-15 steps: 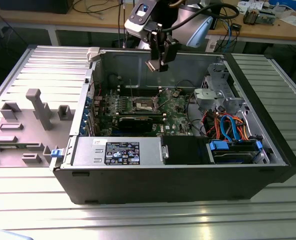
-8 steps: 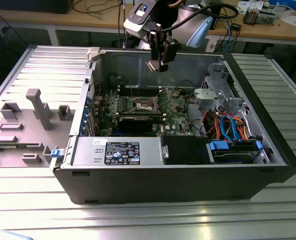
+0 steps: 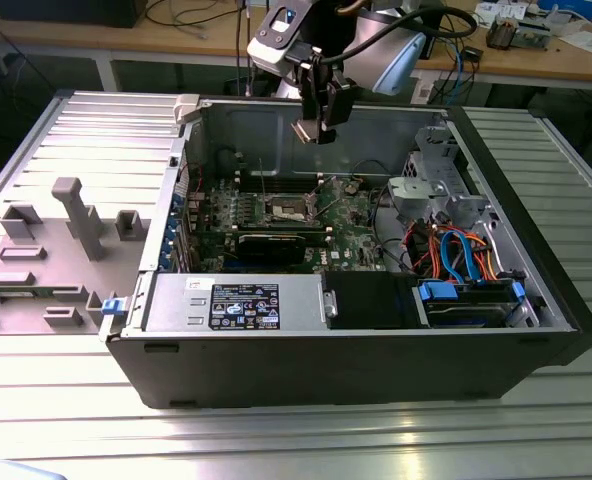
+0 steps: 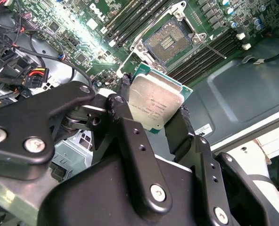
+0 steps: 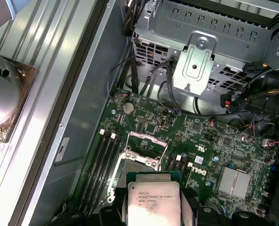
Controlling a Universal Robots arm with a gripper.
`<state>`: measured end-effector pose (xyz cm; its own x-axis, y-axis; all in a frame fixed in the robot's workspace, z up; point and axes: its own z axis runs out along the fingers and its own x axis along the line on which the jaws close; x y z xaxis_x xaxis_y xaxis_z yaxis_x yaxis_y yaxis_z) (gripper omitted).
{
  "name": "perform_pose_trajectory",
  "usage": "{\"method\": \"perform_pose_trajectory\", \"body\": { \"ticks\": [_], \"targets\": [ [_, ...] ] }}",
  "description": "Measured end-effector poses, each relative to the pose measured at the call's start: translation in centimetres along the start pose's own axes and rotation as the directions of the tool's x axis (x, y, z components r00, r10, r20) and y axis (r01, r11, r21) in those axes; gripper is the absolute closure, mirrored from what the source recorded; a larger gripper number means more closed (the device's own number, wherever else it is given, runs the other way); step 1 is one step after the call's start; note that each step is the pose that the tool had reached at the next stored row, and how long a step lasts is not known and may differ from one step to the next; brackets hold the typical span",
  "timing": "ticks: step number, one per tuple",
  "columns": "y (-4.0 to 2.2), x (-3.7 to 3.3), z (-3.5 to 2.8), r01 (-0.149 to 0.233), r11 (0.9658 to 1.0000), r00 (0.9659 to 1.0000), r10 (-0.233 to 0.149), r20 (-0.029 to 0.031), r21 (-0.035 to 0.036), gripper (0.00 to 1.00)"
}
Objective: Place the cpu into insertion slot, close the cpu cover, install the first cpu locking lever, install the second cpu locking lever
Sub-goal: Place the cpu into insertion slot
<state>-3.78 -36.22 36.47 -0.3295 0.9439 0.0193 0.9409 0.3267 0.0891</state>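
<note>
My gripper (image 3: pixel 311 122) hangs above the open computer case, shut on the cpu (image 3: pixel 305 131). In both wrist views the cpu (image 4: pixel 156 106) (image 5: pixel 153 203) is a flat silver-grey square with a green rim. It is pinched at two opposite edges by the black fingers (image 4: pixel 130 136). The insertion slot (image 4: pixel 167 43) (image 3: pixel 288 208) lies uncovered on the green motherboard (image 5: pixel 201 136) some way below, its shiny pin field showing. The cpu cover (image 5: pixel 146 140) seems tilted up at one edge of the slot. A thin locking lever (image 4: pixel 212 48) sticks out beside the slot.
Long black memory slots (image 4: pixel 205 59) flank the socket. A metal drive cage (image 5: pixel 196 66) and coloured cables (image 3: pixel 456 250) fill the exterior view's right of the case. A long black card (image 3: pixel 266 245) and the power supply (image 3: pixel 236 300) sit nearer. A grey fixture (image 3: pixel 76 220) lies outside.
</note>
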Motion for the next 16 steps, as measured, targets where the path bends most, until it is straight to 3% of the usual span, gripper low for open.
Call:
{"method": "perform_pose_trajectory", "body": {
  "ticks": [10, 16],
  "targets": [
    [0.00, 0.00, 0.00, -0.036, 0.9993, 0.9993, 0.036, 0.0032, -0.0008, 0.45],
    [-0.01, 0.00, 0.05, -0.098, 0.9952, 0.9951, 0.098, 0.0087, -0.0023, 0.45]
  ]
}}
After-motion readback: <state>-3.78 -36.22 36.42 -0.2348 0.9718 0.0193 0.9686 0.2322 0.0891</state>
